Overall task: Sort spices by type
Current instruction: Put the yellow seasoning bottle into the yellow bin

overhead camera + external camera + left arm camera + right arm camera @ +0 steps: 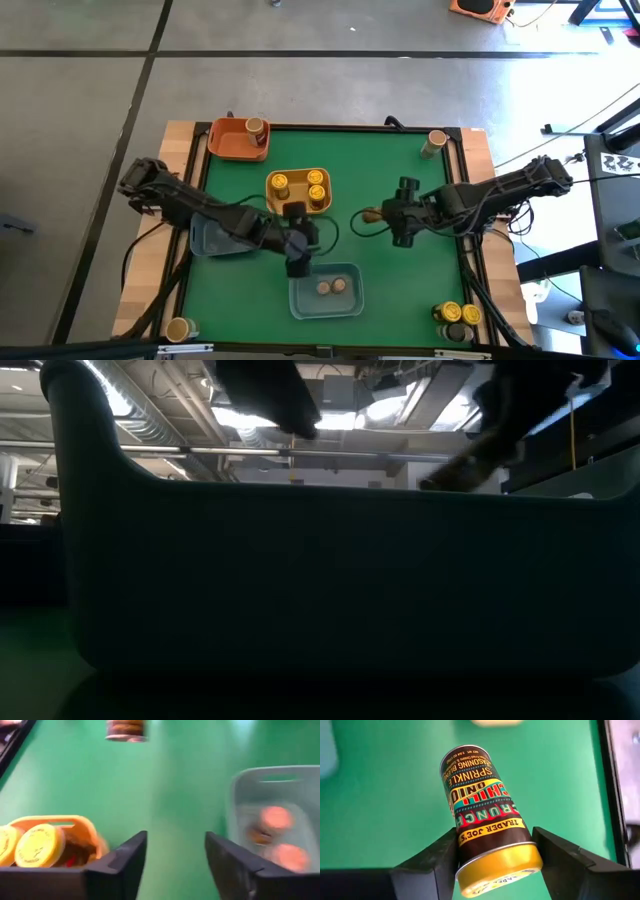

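My right gripper (496, 847) (392, 214) is over the table's middle right, shut on a dark-labelled spice jar with a yellow lid (480, 805) (372, 213). My left gripper (175, 850) (298, 252) is open and holds nothing. It hovers between the yellow tray (298, 203), which holds three yellow-lidded jars (316, 190), and the near blue tray (300, 300), which holds two tan-lidded jars (332, 287). The orange tray (228, 140) holds one jar (257, 127). My right gripper pinches the jar between its two fingers at the yellow-lid end (470, 857). The fingers come in steeply downward from the table's right and lie along the jar. The jar's base end (465, 755) sticks out past the fingertips toward the table's left, lifted clear of the table.
A second blue tray (205, 240) lies under my left arm. Loose jars stand at the far right corner (435, 142), the near left corner (180, 328) and, three together, the near right corner (455, 318). In the low view the blue tray's wall (330, 580) fills the picture.
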Controlling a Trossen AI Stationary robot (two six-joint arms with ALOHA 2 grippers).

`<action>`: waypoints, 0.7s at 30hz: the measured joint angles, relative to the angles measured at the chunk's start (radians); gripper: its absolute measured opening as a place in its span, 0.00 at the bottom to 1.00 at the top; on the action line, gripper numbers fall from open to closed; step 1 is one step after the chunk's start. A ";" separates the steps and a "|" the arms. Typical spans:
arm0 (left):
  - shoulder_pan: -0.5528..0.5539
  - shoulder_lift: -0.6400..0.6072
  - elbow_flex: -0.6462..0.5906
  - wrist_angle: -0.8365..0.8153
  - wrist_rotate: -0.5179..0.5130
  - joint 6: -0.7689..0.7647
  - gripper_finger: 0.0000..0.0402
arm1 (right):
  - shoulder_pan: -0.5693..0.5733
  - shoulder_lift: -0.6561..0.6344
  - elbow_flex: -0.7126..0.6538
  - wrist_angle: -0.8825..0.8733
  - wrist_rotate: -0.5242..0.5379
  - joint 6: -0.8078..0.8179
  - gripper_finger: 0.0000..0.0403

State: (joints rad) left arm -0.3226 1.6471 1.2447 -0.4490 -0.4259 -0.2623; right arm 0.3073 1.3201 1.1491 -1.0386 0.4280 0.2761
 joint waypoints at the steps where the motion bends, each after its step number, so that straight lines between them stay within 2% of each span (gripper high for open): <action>1: 0.017 0.004 -0.011 0.028 0.001 -0.006 0.44 | 0.000 0.004 0.000 0.032 0.002 -0.018 0.56; 7: 0.052 0.006 -0.062 0.269 0.005 0.062 0.17 | 0.000 0.057 0.000 0.159 0.014 -0.078 0.57; 11: 0.067 0.006 -0.095 0.353 0.005 0.112 0.04 | 0.000 0.094 0.000 0.238 0.015 -0.103 0.57; 13: 0.073 0.006 -0.111 0.373 0.002 0.120 0.01 | 0.000 0.105 0.000 0.272 0.014 -0.104 0.57; 21: 0.090 0.005 -0.154 0.386 0.005 0.133 0.02 | -0.001 0.120 -0.004 0.448 -0.010 -0.153 0.57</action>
State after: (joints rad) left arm -0.2328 1.6522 1.0908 -0.0631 -0.4212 -0.1291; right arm 0.3061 1.4402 1.1454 -0.5904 0.4182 0.1229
